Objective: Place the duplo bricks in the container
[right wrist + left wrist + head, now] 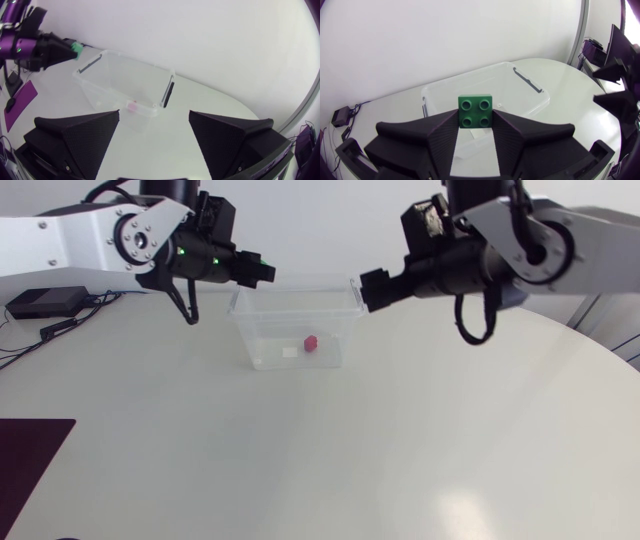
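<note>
We work over a pale round table [400,450], with a dark mat [30,455] lying at its near left edge. Our left arm [70,240] and right arm [560,240] come in from opposite sides and meet over the clear container [243,320], which stands toward the table's far edge, about midway along it. Our left gripper [262,272] hangs just above the container's left rim, its jaws clamped on a green duplo brick [475,112], studs facing the wrist camera, one finger on each side. Our right gripper [154,114] sits by the container's right rim with its jaws wide apart and nothing between them. A small pink brick [310,342] lies on the container's floor near the front wall. Just beside it is a pale patch [290,353], perhaps a white brick or a label; we cannot tell which.
</note>
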Controlling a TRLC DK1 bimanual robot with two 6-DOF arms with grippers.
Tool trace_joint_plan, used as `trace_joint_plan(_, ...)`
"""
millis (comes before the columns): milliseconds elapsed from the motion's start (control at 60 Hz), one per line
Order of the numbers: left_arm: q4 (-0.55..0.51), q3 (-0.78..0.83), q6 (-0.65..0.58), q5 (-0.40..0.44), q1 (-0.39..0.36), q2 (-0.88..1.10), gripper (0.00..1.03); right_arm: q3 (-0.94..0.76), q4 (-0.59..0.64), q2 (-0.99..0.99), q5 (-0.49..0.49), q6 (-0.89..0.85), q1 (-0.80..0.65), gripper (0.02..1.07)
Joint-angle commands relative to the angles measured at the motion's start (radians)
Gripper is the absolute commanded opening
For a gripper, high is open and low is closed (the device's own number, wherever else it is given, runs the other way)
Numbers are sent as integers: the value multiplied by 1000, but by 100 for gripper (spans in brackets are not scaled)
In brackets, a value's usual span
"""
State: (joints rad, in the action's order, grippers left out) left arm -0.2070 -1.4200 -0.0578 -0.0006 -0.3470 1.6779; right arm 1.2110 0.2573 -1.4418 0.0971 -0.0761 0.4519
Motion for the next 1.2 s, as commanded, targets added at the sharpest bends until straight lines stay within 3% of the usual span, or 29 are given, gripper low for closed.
trace_joint_plan(0,20,-68,-17,10,-6,75,36,-134,-9,95,-11,-25,14,103)
trace_joint_plan(183,49,-148,-10,10,-7,180,37,-303,-7,247,-10,-34,30,103)
trace_joint_plan(433,69,-298,-11,8,17,345,38,-410,8,340,-10,-42,33,103)
trace_joint_plan(467,60,-326,-11,5,22,376,43,-418,13,347,-8,-42,33,103)
trace_joint_plan(500,38,-355,-11,5,28,404,60,-424,14,350,-7,-42,33,103)
trace_joint_plan(533,11,-385,-16,5,31,434,83,-429,16,354,-7,-42,33,103)
trace_joint_plan(583,-3,-396,-19,5,42,454,99,-432,16,360,-4,-42,33,103)
trace_joint_plan(800,-15,-295,-45,5,86,370,100,-436,17,388,24,-63,30,103)
trace_joint_plan(1183,4,35,-73,5,207,-3,100,-467,19,517,41,-111,-96,103)
